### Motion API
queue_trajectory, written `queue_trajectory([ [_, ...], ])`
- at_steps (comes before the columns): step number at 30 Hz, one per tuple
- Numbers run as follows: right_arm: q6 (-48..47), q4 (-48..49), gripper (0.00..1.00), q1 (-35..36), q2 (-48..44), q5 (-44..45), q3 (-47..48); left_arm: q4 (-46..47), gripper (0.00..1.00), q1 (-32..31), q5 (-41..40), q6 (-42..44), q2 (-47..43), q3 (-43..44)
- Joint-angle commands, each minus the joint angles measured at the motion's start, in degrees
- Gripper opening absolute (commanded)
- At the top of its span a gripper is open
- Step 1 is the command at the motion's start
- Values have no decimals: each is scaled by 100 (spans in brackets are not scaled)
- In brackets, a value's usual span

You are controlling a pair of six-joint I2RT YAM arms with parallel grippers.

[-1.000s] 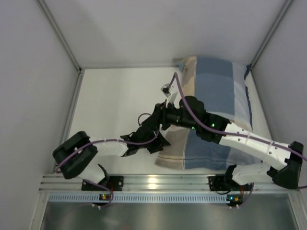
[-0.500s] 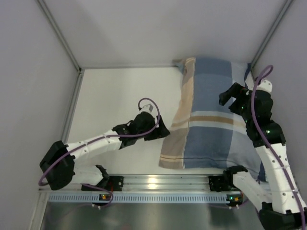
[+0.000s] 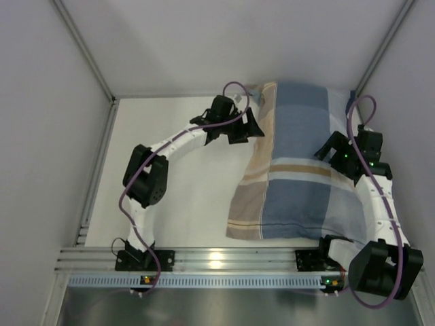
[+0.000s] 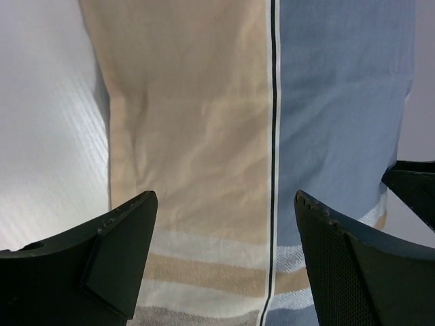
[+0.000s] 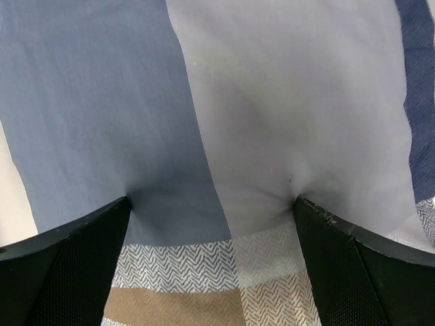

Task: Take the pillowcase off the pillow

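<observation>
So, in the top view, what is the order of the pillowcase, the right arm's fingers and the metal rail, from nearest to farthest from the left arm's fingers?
1. The pillowcase: its tan strip at the far left lies directly in front of the left fingers.
2. The right fingers: across the cloth, on its right side.
3. The metal rail: along the bottom of the view.

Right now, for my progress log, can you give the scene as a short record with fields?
pillowcase: on the pillow, on the table's right half
pillow: covered, not visible
left end effector: open, over the tan band near the far left corner
right end effector: open, pressed into the case's right side
progress: case not yet pulled off
</observation>
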Motion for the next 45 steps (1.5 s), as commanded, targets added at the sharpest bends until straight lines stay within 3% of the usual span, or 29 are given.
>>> queue_trajectory([
  [1,-98,379,99,-49,38,377,205,-100,85,-122,869,314,562,782],
  [8,-72,204,99,-49,-340,826,417,295,86,-122,1097,252,1285,977],
  [9,-81,108,99,-49,-331,835,451,365,91,-122,1185,235,1329,960],
  [12,-159,-86,100,-49,-287,783,548,1163,94,-166,1588,121,1321,619],
  [13,-168,-95,99,-49,-331,756,540,1940,94,-184,1729,68,1251,469],
  [16,-186,-104,99,-75,-542,642,513,3008,94,-219,2292,-353,1276,21],
  [22,-151,-183,99,-102,-744,176,601,6725,99,-289,2926,-2275,1724,-701],
  [25,-133,-210,100,-102,-814,106,619,6205,99,-421,2891,-2122,2058,-229],
  [27,-125,-210,100,-119,-902,70,628,4691,99,-561,2690,-1228,2129,62],
  [29,-142,-245,99,-111,-946,105,645,3789,92,-675,2200,-482,2173,448],
  [30,-168,-271,99,-119,-972,132,663,3506,84,-676,2109,-416,2234,529],
  [31,-169,-306,99,-119,-981,202,671,3529,55,-659,2091,-529,2252,529],
  [34,-116,-342,99,-119,-1043,203,628,3740,0,-571,1924,-775,2139,293],
  [38,-177,-333,99,-128,-1017,-201,549,3803,0,-202,1354,-838,1235,-944],
  [42,-230,-280,100,-128,-1113,-711,321,2688,0,430,818,-347,-73,-2236],
  [45,-169,-166,99,-119,-1148,-1010,66,2072,0,957,755,31,-681,-2660],
])
